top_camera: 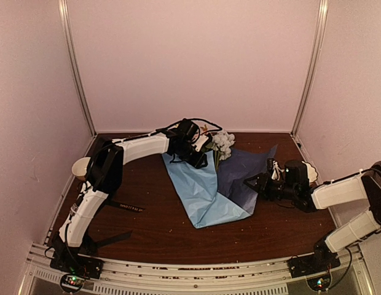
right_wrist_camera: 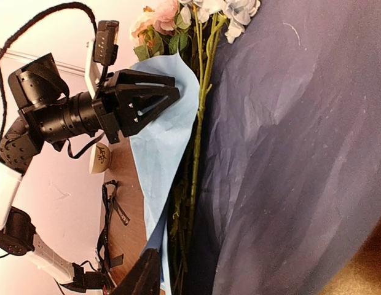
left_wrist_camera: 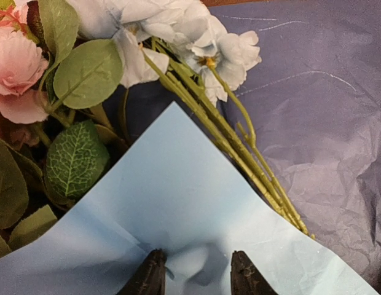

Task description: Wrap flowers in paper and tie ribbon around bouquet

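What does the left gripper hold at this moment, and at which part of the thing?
The left gripper holds nothing; its parted fingers rest on the paper, on its light blue flap that lies folded over the flowers. The paper puckers between its fingers.

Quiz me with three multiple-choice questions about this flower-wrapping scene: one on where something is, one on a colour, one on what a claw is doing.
1. Where is the ribbon?
A) flat on the table, left of the paper
B) tied round the bunch
C) tucked under the paper

2. What colour is the flap folded over the stems of the flowers?
A) red
B) light blue
C) white

3. What is the left gripper doing?
A) hanging open in the air
B) holding the ribbon
C) resting open on the paper flap

Answers:
1 A, it lies on bare wood apart from the paper.
2 B, the pale side covers the stems.
3 C, paper puckers between its fingers.
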